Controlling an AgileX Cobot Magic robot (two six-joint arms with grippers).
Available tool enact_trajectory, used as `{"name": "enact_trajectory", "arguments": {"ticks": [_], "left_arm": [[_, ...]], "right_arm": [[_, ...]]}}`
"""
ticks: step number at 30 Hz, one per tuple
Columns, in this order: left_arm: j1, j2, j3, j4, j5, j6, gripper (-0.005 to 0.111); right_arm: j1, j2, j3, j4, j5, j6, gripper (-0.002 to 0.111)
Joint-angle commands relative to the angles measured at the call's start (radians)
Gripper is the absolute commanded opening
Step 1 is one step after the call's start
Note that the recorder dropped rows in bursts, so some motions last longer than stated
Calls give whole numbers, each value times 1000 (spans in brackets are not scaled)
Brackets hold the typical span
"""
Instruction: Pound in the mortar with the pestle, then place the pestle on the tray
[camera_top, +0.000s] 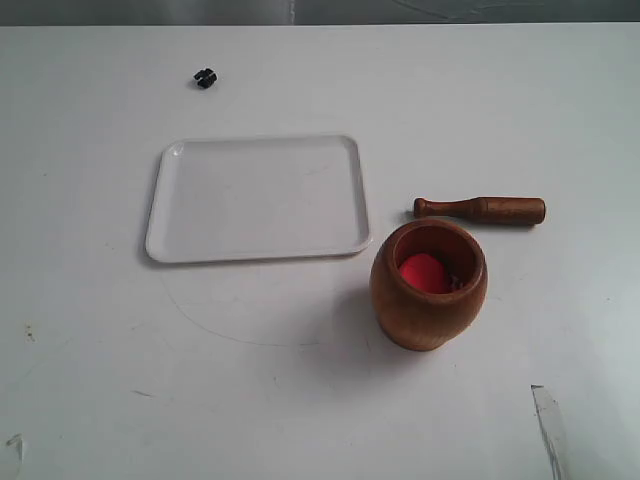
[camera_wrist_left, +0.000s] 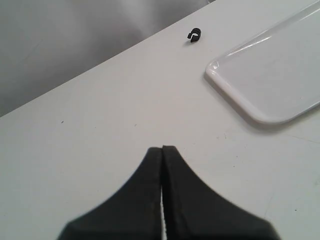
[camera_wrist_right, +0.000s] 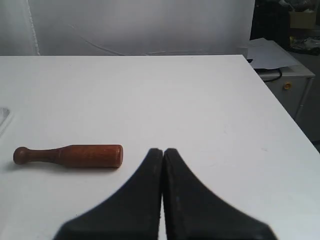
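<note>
The brown wooden mortar (camera_top: 428, 285) stands upright on the white table with a red ball (camera_top: 424, 273) inside. Just behind it the pestle (camera_top: 480, 209) lies flat, knobbed end toward the tray. The white tray (camera_top: 257, 198) lies left of both, with nothing on it. Neither gripper shows in the exterior view. In the left wrist view my left gripper (camera_wrist_left: 163, 148) is shut on nothing, a corner of the tray (camera_wrist_left: 270, 75) ahead of it. In the right wrist view my right gripper (camera_wrist_right: 163, 150) is shut on nothing, apart from the pestle (camera_wrist_right: 69, 156) beside its tips.
A small black clip (camera_top: 205, 77) lies on the table behind the tray; the left wrist view shows this clip (camera_wrist_left: 194, 35) too. The table's edge (camera_wrist_right: 280, 100) runs along the right gripper's side, with a cabinet beyond.
</note>
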Motion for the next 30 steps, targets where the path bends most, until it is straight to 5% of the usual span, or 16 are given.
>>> {"name": "enact_trajectory", "arguments": {"ticks": [1, 14, 27, 30], "left_arm": [[-8, -1, 1, -7, -3, -8, 0], [-8, -1, 1, -7, -3, -8, 0], [-8, -1, 1, -7, -3, -8, 0], [-8, -1, 1, -7, -3, -8, 0]], "right_arm": [[3, -4, 4, -7, 0, -1, 0], [3, -4, 4, -257, -111, 1, 0], [3, -4, 4, -259, -784, 105, 0], [3, -4, 4, -85, -1025, 138, 0]]}}
